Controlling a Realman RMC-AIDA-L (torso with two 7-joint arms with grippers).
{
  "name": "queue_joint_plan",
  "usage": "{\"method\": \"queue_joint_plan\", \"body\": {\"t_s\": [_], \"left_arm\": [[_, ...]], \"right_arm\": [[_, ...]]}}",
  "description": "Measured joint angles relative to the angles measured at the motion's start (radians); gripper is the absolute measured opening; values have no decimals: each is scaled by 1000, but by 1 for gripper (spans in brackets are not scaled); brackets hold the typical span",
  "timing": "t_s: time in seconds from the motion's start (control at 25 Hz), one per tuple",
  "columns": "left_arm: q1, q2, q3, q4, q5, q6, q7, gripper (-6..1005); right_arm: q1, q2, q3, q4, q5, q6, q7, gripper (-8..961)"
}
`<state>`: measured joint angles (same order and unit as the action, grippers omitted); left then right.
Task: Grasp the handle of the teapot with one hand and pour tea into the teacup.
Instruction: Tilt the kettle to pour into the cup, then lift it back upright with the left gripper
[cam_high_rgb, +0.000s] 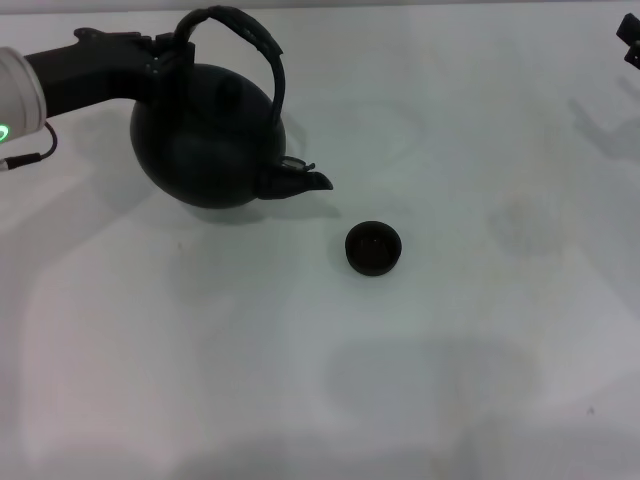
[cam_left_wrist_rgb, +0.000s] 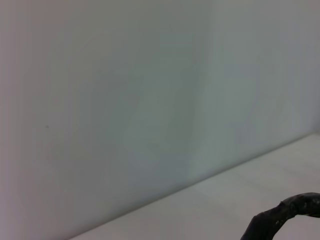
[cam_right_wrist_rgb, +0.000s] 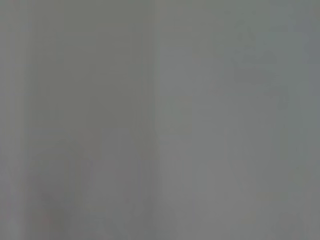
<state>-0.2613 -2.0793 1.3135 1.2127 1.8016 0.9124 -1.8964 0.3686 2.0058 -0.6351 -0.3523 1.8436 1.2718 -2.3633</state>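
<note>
Left gripper (cam_high_rgb: 172, 50) clamped on the handle (cam_high_rgb: 262, 52) at its rear end — teapot (cam_high_rgb: 205, 140) tilted, spout twd teacup (cam_high_rgb: 373, 247), which sits apart on white table (cam_high_rgb: 480, 350). Right gripper (cam_high_rgb: 630, 40) at far-right edge — finger state can't be told.

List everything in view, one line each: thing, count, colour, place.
teapot: one, matte black, tilted with its spout toward the teacup, at the table's left.
handle: one, dark and rough, arched over the teapot's top.
teacup: one, dark, upright on the table, just beyond and below the spout tip.
table: one, white, under everything.
left gripper: one, black, at the handle's left end.
right gripper: one, black, at the far right edge, away from the work.
</note>
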Motion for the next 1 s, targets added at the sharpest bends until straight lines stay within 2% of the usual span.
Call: {"method": "queue_joint_plan", "body": {"t_s": [0.4, 1.0], "left_arm": [[-10, 1, 120, 222, 364, -3, -312, 177], [-18, 2, 237, 353, 524, 42, -445, 173]], "right_arm": [[-1, -1, 0, 1, 5, 1, -1, 872], [-4, -1, -1, 2, 5, 2, 2, 872]]}}
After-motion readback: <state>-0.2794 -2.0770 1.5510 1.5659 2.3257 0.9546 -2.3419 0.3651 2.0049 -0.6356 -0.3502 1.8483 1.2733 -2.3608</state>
